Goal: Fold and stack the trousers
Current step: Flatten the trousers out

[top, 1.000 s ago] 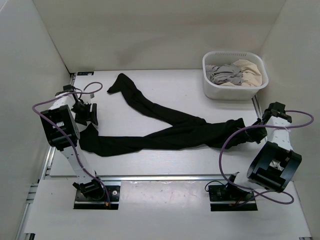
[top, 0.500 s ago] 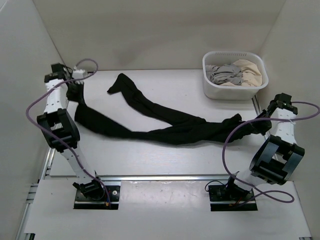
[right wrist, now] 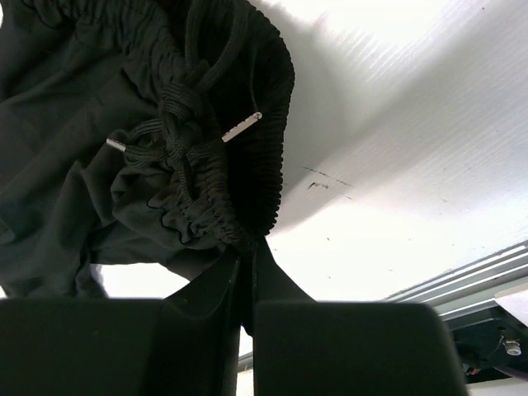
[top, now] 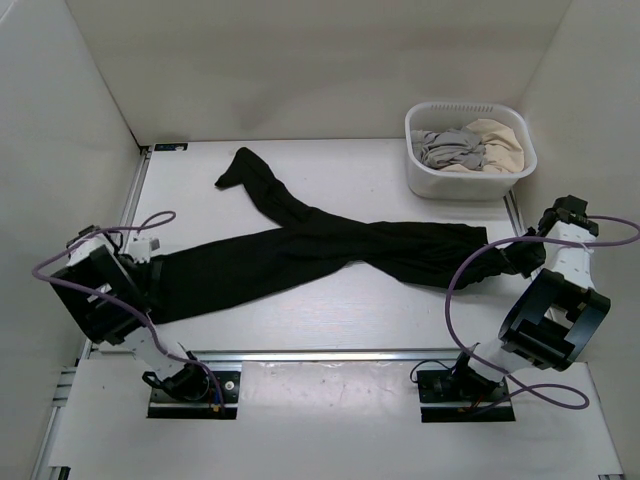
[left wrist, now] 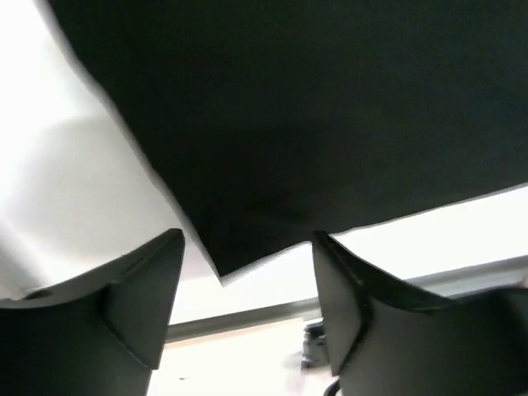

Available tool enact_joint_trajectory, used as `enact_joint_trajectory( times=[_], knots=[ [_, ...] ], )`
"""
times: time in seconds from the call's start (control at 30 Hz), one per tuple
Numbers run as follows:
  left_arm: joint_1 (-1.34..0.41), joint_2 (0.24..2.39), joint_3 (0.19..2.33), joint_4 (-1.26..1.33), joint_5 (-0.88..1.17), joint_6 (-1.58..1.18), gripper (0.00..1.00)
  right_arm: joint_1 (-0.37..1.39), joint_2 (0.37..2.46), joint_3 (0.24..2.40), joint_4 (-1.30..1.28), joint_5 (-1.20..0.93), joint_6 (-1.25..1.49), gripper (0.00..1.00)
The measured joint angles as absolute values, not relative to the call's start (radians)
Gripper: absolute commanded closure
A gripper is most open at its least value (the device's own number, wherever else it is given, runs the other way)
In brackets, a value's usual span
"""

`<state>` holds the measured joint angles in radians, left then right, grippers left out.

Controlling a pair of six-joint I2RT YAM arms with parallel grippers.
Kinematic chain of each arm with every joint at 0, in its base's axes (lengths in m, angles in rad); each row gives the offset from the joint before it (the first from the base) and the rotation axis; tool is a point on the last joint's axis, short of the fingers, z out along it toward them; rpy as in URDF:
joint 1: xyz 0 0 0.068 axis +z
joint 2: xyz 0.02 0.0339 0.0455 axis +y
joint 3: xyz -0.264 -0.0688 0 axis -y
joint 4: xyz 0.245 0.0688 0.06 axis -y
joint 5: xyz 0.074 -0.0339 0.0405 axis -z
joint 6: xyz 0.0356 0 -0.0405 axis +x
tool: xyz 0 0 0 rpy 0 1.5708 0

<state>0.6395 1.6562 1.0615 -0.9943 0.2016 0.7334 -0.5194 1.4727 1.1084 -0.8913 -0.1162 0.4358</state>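
Bright even light, soft shadows — trousers (left wrist: pixel 313 107) blurred in left wrist view

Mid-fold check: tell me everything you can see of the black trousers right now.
The trousers are plain matte black, soft, spread unfolded across the table, legs crossing. One cuff lies toward the back, left of centre; the other leg's hem corner sits between the jaws of the open left gripper. The gathered elastic waistband, its knotted drawstring metal-tipped, is pinched by the shut right gripper.

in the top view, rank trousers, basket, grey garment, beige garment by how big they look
1. trousers
2. basket
3. grey garment and beige garment: about alike, both bunched in the basket and partly hidden, so unranked
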Motion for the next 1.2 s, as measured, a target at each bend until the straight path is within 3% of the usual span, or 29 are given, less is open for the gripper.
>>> enact_joint_trajectory(
  times=[0.13,0.33,0.5,0.73,0.77,0.8,0.83,0.87,1.07,1.2],
  knots=[
    [0.699,1.735,1.079,-1.011,0.195,0.723,0.1,-0.52,1.473,1.108,-0.889,-0.125,0.435,1.0],
    [0.671,1.844,1.387,-0.983,0.238,0.658,0.03,-0.52,1.473,1.108,-0.889,-0.123,0.435,1.0],
    [0.554,1.963,1.499,-0.957,0.25,0.62,0.03,-0.52,1.48,1.108,-0.89,-0.114,0.43,1.0],
    [0.513,2.066,1.505,-0.953,0.21,0.594,0.11,-0.52,1.493,1.139,-0.924,-0.092,0.429,1.0],
    [0.514,2.056,1.489,-0.946,0.204,0.592,0.14,-0.52,1.493,1.151,-0.929,-0.088,0.429,1.0],
    [0.516,2.042,1.467,-0.936,0.198,0.593,0.24,-0.52,1.493,1.161,-0.933,-0.084,0.429,1.0],
    [0.518,2.03,1.444,-0.933,0.189,0.595,0.46,-0.52,1.493,1.171,-0.936,-0.081,0.428,1.0],
    [0.519,2.021,1.426,-0.933,0.181,0.59,0.86,-0.52,1.495,1.181,-0.939,-0.079,0.428,1.0],
    [0.524,1.999,1.385,-0.949,0.166,0.614,0.86,-0.533,1.544,1.235,-0.951,-0.107,0.429,1.0],
    [0.524,2.001,1.519,-1.022,0.167,0.613,0.86,-0.55,1.56,1.282,-0.978,-0.117,0.426,1.0]
  ],
)
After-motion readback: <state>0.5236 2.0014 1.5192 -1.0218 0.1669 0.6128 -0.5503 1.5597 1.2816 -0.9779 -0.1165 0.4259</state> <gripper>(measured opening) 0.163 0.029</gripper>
